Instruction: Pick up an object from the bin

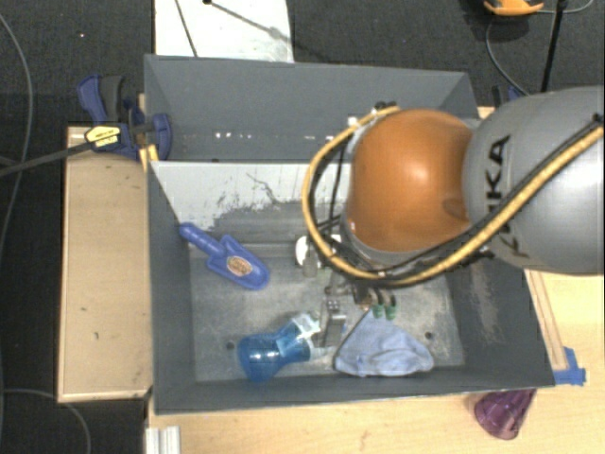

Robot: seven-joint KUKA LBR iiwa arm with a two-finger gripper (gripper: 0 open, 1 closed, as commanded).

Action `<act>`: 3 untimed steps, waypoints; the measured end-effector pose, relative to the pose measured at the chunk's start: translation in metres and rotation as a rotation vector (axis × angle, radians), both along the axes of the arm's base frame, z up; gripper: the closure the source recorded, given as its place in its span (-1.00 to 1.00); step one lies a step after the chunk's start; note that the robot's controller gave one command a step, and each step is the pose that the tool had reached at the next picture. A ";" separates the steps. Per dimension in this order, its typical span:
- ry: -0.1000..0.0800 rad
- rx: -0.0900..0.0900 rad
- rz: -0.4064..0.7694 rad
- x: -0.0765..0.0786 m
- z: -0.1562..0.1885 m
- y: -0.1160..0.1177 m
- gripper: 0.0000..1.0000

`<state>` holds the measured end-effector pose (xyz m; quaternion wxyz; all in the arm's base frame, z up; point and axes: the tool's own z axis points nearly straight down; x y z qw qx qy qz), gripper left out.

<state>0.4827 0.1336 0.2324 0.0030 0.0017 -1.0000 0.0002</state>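
Bottle (267,354), blue and clear, lies on its side at 7 o'clock in the bin (173,348), neck towards a pale blue cloth (386,354) at 5 o'clock. The gripper (335,327) hangs at 6 o'clock, between neck and cloth; jaw state cannot be told. Risks, as judged: a round, smooth bottle may roll or squirt free on closing; the cloth may be caught with it; the front wall nearby leaves little room. A blue scoop (225,256) at 10 o'clock lies well apart.

Most of the end effector (337,329) beneath the orange wrist cover (406,178)
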 end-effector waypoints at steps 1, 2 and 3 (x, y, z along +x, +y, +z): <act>-0.008 0.001 -0.004 0.002 0.004 -0.001 -1.00; -0.013 0.003 0.054 0.000 -0.032 -0.016 -1.00; -0.013 0.002 0.102 -0.002 -0.092 -0.017 -1.00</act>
